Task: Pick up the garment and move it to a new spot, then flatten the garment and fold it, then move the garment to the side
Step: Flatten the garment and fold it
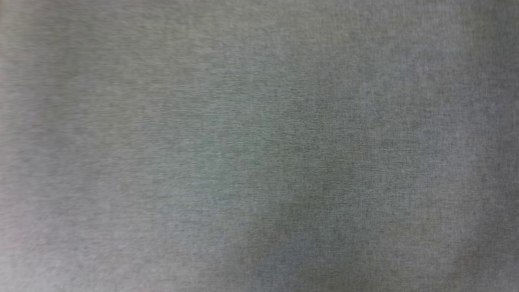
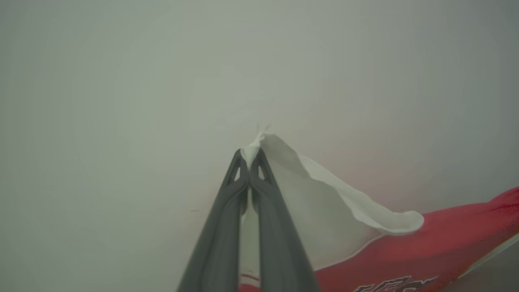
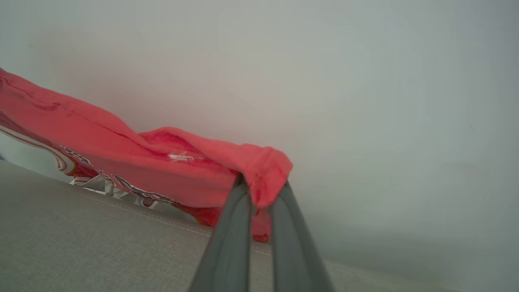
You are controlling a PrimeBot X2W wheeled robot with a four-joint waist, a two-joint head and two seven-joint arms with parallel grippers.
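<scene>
Red garment [image 2: 425,251], long axis running toward 4 o'clock from left gripper [image 2: 250,158], pinched tight on white sleeve [image 2: 324,194], right gripper [image 3: 262,190] pinched tight on red edge.

**Head view:** set above grey woven cloth [image 1: 259,146] and faced straight onto it; blurred.
**Left wrist view:** aimed along the left gripper [image 2: 250,155] toward a pale blank surface [image 2: 121,81].
**Right wrist view:** held low over what looks like the same cloth, aimed along the right gripper [image 3: 262,183].
**Shared by both wrist views:** the shirt [image 2: 405,251], seen close at each set of fingertips.
</scene>
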